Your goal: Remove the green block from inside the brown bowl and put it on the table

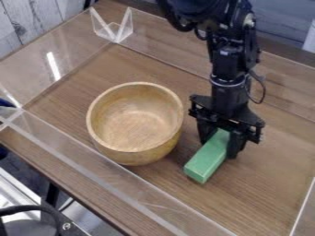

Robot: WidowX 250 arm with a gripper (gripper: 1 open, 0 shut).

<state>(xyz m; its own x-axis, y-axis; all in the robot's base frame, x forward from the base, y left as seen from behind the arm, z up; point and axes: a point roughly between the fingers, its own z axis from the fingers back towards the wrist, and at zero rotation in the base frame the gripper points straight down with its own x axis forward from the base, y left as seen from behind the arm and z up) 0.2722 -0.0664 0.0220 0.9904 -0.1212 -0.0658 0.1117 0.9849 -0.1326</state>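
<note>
Bright green rectangular block (209,158) out of round tan wooden bowl (135,122), lying on brown wood-grain desk (264,175) just beside bowl, toward right edge. Black gripper (226,135) jaws pinch block's far end. Judgement: confirm block rests flat, spread jaws fully, lift straight up, avoid nudging bowl.

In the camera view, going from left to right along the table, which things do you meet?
brown bowl → green block, lying on the table right of the bowl → end effector, pointing down over the block's far end.
</note>
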